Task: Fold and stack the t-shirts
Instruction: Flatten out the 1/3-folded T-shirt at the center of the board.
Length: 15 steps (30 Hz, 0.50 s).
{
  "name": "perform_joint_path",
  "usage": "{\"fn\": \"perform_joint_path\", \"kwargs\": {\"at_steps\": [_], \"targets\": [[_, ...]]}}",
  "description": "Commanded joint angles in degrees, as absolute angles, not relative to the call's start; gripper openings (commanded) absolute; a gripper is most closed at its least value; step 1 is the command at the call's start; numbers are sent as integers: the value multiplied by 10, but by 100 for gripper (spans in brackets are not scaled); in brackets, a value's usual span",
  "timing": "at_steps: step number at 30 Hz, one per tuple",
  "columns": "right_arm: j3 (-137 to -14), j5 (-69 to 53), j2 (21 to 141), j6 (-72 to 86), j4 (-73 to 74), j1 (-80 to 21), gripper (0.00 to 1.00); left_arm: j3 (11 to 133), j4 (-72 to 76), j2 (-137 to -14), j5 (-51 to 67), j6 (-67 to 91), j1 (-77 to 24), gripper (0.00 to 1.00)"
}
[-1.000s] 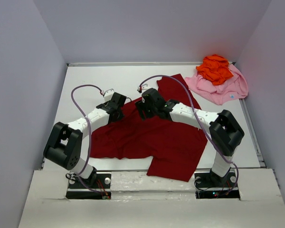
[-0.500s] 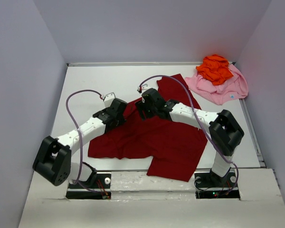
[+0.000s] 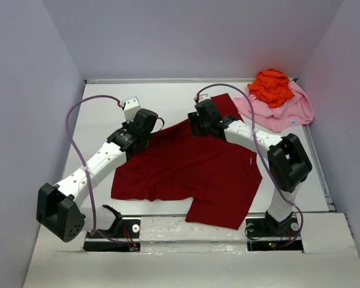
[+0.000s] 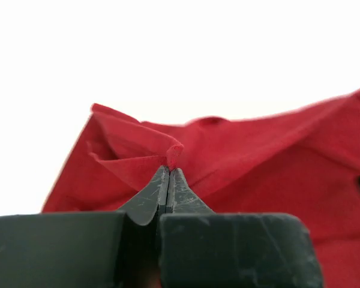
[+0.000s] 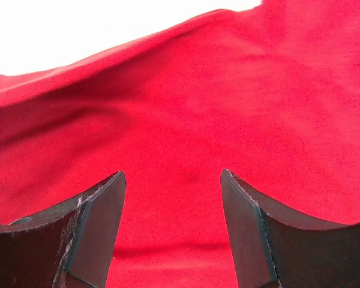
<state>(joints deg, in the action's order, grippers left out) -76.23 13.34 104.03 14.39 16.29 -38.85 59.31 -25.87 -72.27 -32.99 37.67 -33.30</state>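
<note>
Looking down from the top external camera, the dark red t-shirt is lying spread over the middle of the table, with 1 flap reaching toward the near edge between the 2 arm bases. The left gripper is sitting at the shirt's far left edge and the right gripper is hovering over the far edge just beside it. This pairing is probably meant to give 2 hold points along 1 side, so the cloth can be drawn flat or carried over into a fold. The orange t-shirt is resting bunched on top of the pink t-shirt in the far right corner, well apart from the work (parked there, I judge, so they are not getting in the way).

Turning to the left wrist camera, the left gripper is clenched tight on a small peak of the dark red t-shirt. The cloth is tenting up toward the pinch, which suggests it is being lifted slightly off the surface. A thin nip like this is likely taking only 1 layer, which suits spreading the garment.

Moving to the right wrist camera, the right gripper is standing with its jaws spread wide and nothing between them. The dark red t-shirt is filling the view beyond the fingertips, with a raised ridge running across the top. I judge that it is lining up to take its own bite of the fabric; whether the tips are touching cloth I cannot tell.
</note>
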Motion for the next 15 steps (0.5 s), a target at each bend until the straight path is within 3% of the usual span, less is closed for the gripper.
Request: {"fn": "perform_joint_path", "kwargs": {"at_steps": [1,15], "targets": [[-830,150,1058,150,155,-354,70,630,-279,-722,-409,314,-324,0],[-1129,222,1301,67,163,-261,69,587,-237,-693,-369,268,-317,0]]}}
